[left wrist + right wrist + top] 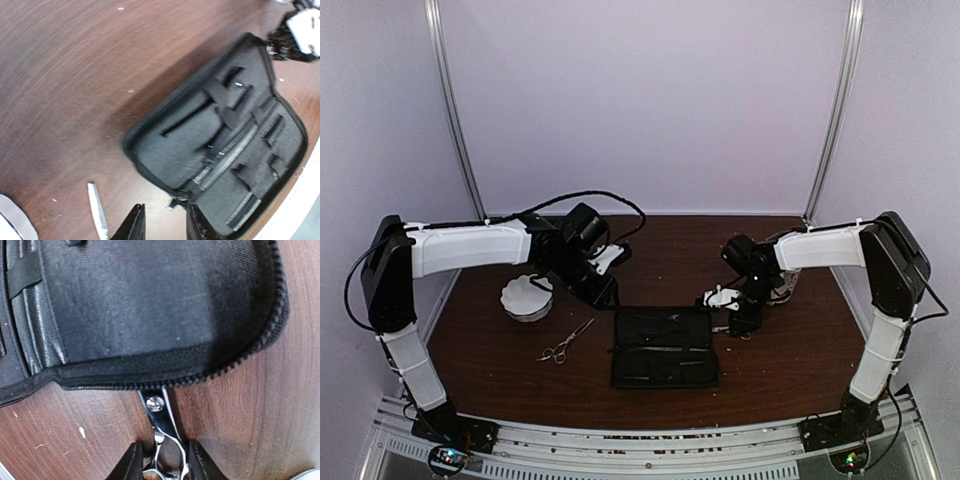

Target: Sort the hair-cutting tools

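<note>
Our right tool (pixel 161 466) is down at the right edge of the open black case (pixel 665 372), fingers closing on the ring handles of the second scissors (pixel 158 415), whose blades are tucked under the case rim. The left tool (pixel 165 227) hangs part open and empty by the case's far left corner. The loose scissors (pixel 566 343) lie on the bench (pixel 490 375) left of the case, near the white bowl (pixel 527 298).

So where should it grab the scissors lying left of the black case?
The scissors lie flat on the table, so probably come straight down and pinch across the narrow shanks just beyond the ring handles.
</note>
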Robot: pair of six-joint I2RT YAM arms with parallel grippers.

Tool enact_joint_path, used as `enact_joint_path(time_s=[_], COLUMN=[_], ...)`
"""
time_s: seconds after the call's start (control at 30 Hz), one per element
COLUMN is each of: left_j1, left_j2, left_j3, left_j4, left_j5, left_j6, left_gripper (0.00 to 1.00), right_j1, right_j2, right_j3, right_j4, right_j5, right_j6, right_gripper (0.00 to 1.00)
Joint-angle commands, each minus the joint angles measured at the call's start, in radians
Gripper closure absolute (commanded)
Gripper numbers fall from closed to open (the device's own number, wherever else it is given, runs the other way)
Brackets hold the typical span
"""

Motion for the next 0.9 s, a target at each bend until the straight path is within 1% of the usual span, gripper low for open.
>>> enact_joint_path(time_s=[0.0,0.17,0.3,0.5,0.63,0.87], left_j1=[-0.061,-0.138,-0.198,-0.228,-0.236,-0.247], left_j2=[-0.054,-0.078,-0.093,-0.116,-0.147,-0.198], left_j3=[-0.035,-0.073,-0.145,-0.258,-0.323,-0.386], left_j4=[0.045,0.061,0.135,0.199,0.227,0.263], left_j5=[0.027,0.015,0.035,0.035,0.034,0.044], left_j6=[-0.008,-0.001,-0.011,-0.046,-0.07,-0.076], left_gripper=[0.69,0.69,0.69,0.7,0.71,0.73], right_j1=[0.022,0.033,0.033,0.033,0.033,0.032], right_j2=[0.013,0.015,-0.014,-0.096,-0.148,-0.229], right_j3=[-0.012,-0.017,-0.016,-0.043,-0.07,-0.114], right_j4=[-0.014,-0.018,-0.045,-0.09,-0.113,-0.16], right_j5=[0.063,0.092,0.1,0.162,0.219,0.278], right_j6=[0.034,0.053,0.087,0.137,0.161,0.181], right_gripper=[0.73,0.87,0.93,0.98,0.99,1.0])
